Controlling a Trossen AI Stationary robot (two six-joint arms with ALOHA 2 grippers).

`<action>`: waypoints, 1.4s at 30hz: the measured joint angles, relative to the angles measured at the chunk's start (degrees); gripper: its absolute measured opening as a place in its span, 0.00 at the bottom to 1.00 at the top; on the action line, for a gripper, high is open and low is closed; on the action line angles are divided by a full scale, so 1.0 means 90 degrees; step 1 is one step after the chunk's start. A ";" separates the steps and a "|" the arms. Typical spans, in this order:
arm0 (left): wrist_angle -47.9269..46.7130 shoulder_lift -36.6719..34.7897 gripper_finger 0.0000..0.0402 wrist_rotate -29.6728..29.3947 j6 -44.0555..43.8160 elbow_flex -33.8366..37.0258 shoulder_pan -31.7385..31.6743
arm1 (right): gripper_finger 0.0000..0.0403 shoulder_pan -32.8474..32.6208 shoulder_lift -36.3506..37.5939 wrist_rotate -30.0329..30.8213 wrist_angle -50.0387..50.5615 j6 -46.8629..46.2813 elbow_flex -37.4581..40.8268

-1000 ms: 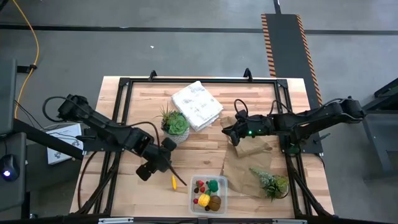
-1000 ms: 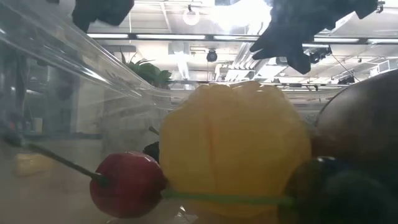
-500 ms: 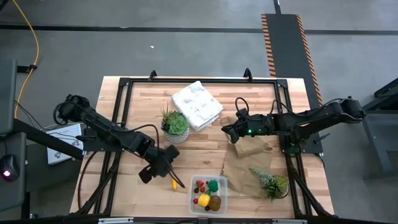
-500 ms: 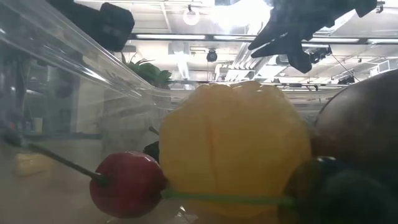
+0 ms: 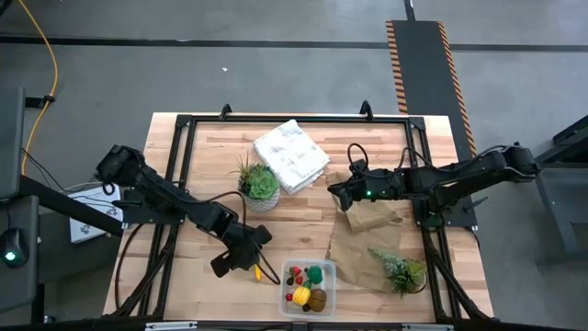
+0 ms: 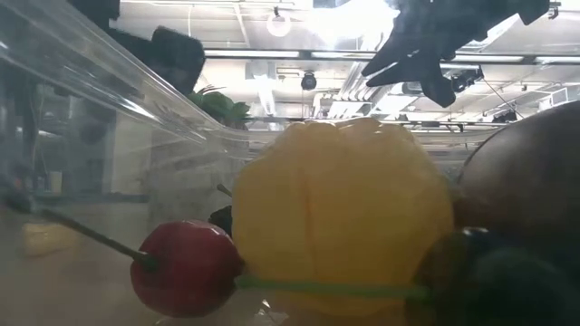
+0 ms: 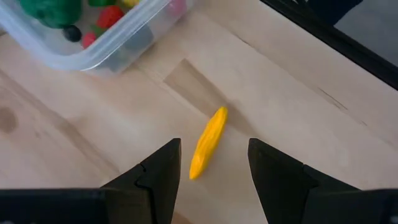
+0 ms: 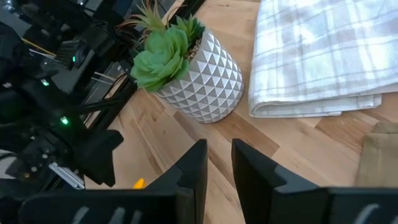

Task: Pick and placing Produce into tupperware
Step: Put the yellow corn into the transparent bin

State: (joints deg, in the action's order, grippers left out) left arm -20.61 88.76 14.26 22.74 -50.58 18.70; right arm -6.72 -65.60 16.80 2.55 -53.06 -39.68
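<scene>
The orange stick (image 7: pixel 208 142) lies flat on the wood just left of the tupperware (image 5: pixel 287 279), a clear box at the near edge. Inside the box are a yellow lemon (image 5: pixel 300 295), a green piece (image 5: pixel 315 272), a brown ball (image 5: pixel 318 299) and red berries (image 5: pixel 294 274). My left gripper (image 7: pixel 214 165) is open and slants down over the stick, one finger on either side of its near end, not touching it. My right gripper (image 5: pixel 336 195) hovers mid-table above the paper bag's far edge, with a narrow gap between its fingers (image 8: pixel 193 168) and nothing between them.
A succulent in a white faceted pot (image 5: pixel 258 187) stands behind the left gripper. A folded white cloth (image 5: pixel 290 155) lies at the far middle. A crumpled brown paper bag (image 5: pixel 367 234) covers the right side, with a second succulent (image 5: pixel 402 271) on it. Black frame rails (image 5: pixel 179 175) run along the table's sides.
My left gripper has come down and moved toward the near edge and the tupperware, tipping more steeply downward, until its open fingers stand over the orange stick. The stick and the box have stayed put.
</scene>
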 joint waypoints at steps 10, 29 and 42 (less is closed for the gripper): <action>0.0212 0.0379 0.44 0.0087 0.0445 0.0004 0.0000 | 0.15 -0.0003 -0.0002 0.0083 0.0000 -0.0008 -0.0005; 0.0629 0.0999 0.44 0.0022 0.0628 -0.0004 -0.0036 | 0.15 -0.0005 -0.0002 0.0090 0.0075 -0.0052 -0.0007; 0.0758 0.1171 0.44 0.0110 0.0668 -0.0002 -0.0036 | 0.15 -0.0005 -0.0002 0.0092 0.0133 -0.0051 -0.0007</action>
State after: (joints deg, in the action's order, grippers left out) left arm -13.80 99.30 15.25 28.75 -50.60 18.37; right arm -6.76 -65.63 17.63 3.75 -53.52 -39.75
